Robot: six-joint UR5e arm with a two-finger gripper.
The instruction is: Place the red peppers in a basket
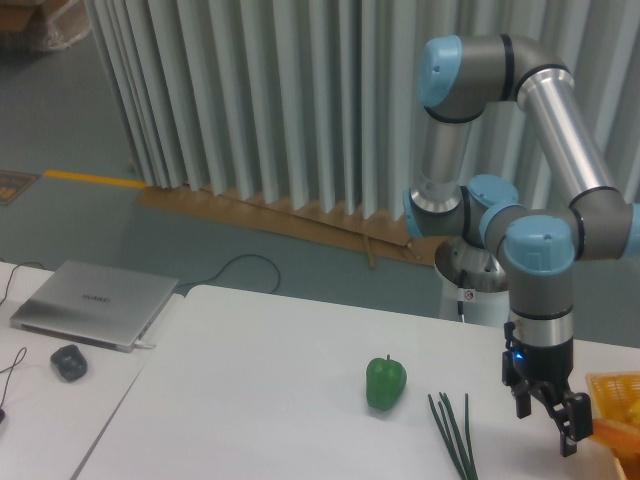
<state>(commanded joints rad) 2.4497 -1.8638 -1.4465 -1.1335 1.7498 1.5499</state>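
No red peppers show in this view. The yellow-orange basket (612, 384) pokes in at the right edge of the table, cut off by the frame, with something orange and yellow inside it. My gripper (545, 423) hangs pointing down just left of the basket, a little above the tabletop. Its two dark fingers (568, 440) stand apart with nothing between them, so it is open.
A green bell pepper (386, 383) sits mid-table, left of the gripper. Several thin green stalks (455, 437) lie between the pepper and the gripper. On a separate table at the left are a closed laptop (90, 303) and a dark mouse (68, 362).
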